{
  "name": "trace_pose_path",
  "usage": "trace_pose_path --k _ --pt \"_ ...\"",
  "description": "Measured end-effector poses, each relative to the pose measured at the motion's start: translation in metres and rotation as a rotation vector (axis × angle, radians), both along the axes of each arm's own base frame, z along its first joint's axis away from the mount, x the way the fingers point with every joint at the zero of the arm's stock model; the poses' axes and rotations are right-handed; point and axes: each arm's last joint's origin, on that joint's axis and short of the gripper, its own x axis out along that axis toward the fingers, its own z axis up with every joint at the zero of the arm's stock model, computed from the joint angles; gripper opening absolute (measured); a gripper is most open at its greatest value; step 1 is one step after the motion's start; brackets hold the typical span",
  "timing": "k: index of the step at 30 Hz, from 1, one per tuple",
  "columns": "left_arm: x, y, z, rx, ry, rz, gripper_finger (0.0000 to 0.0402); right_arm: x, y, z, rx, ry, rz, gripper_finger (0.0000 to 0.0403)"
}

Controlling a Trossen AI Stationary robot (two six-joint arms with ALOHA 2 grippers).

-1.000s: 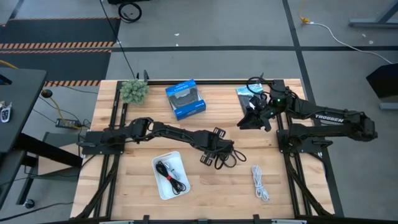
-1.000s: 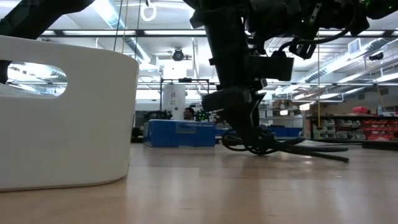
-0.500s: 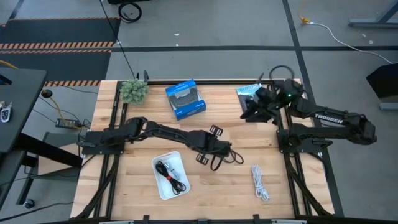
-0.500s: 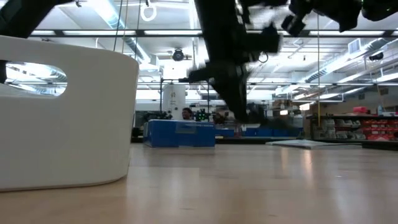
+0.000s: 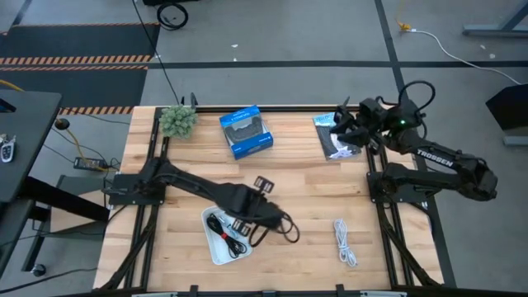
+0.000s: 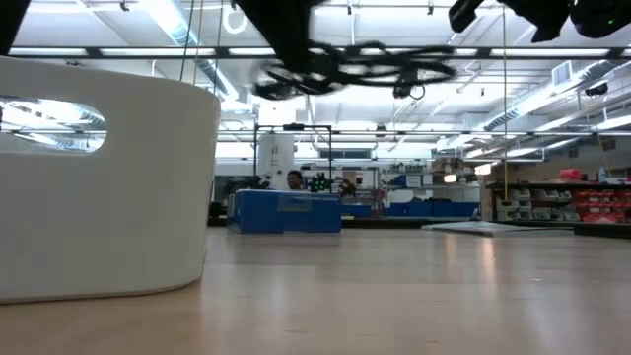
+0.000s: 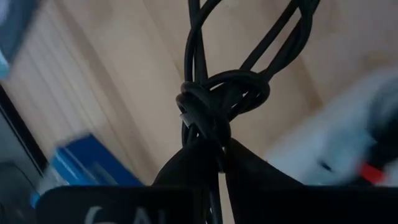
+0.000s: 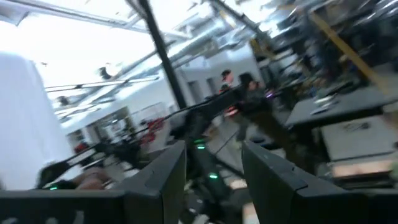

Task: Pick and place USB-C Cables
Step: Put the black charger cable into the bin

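Note:
My left gripper is shut on a black cable bundle beside the right edge of the white tray; the low view shows the bundle high in the air. A black-and-red cable lies in the tray. A white cable lies on the table toward the near right. My right gripper is open and empty, raised over the black-and-white packaged item at the far right. I see no grey cable. My left gripper pinches the black bundle just beside its wrapped knot between its two fingers. The bundle's loops reach out past the fingertips. The bundle is lifted clear of the table and the tray.
A blue box and a green plant-like ball stand along the far edge. The white tray's wall fills the left of the low view. Bare wood lies between the tray and the white cable.
My left gripper has lifted the black bundle off the table and carried it toward the left and near edge, up to the white tray. My right gripper has drawn back toward the far right corner and tipped upward.

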Motion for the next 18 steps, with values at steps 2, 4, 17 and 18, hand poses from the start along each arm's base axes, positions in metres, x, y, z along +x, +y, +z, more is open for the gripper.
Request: trace_pose_path --k 2,4,17,18 --pt "-0.010 -0.004 0.003 -0.017 0.040 0.052 0.0043 -0.002 -0.004 0.001 -0.007 -0.020 -0.054 0.0162" --pt "-0.019 -0.006 0.002 -0.051 0.102 0.136 0.0043 -0.003 -0.007 0.001 -0.017 -0.038 -0.105 0.0162" --pt "-0.046 -0.044 0.000 -0.204 0.250 0.219 0.0038 -0.006 -0.013 0.002 -0.042 -0.073 -0.206 0.0162" --pt "-0.047 -0.045 0.000 -0.203 0.248 0.215 0.0038 -0.006 -0.013 0.002 -0.041 -0.073 -0.206 0.0162"
